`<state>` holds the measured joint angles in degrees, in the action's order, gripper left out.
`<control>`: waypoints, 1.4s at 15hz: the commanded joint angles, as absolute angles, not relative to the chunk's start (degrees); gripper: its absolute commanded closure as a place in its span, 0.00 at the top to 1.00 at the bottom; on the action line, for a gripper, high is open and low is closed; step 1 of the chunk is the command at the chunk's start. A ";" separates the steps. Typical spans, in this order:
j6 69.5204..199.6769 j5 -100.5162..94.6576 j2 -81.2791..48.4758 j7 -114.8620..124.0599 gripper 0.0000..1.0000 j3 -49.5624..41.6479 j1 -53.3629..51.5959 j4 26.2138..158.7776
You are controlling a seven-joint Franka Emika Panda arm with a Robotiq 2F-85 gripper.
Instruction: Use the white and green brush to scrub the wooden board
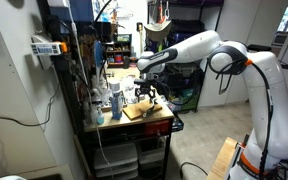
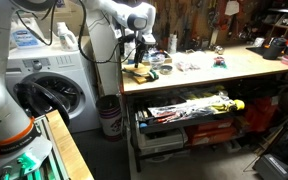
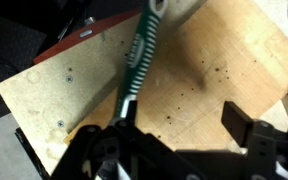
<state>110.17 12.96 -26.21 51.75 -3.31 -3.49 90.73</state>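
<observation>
In the wrist view the wooden board point(image 3: 199, 70) fills most of the frame, light tan with small dark specks. The white and green brush point(image 3: 141, 55) lies slanted on it, its handle running down to my left finger. My gripper point(image 3: 184, 115) is open just above the board, with the brush at the left finger rather than between the jaws and the right finger well apart. In both exterior views the gripper point(image 1: 147, 92) point(image 2: 141, 56) hangs over the board point(image 1: 144, 113) point(image 2: 140, 73) at the end of the worktop.
White and blue bottles point(image 1: 115, 100) stand beside the board on the cluttered worktop point(image 1: 159, 125). A washing machine point(image 2: 49, 85) stands beside the bench point(image 2: 224, 68). Small items lie along the bench top, and shelves below hold tools.
</observation>
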 commanded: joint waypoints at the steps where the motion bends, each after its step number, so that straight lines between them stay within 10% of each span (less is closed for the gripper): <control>1: 112.76 11.57 -22.08 48.84 1.00 -3.05 -3.24 94.68; 21: 105.40 -2.28 -2.36 10.20 1.00 -2.39 -1.89 108.07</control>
<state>104.93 1.03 -7.69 14.36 -3.18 -2.74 102.67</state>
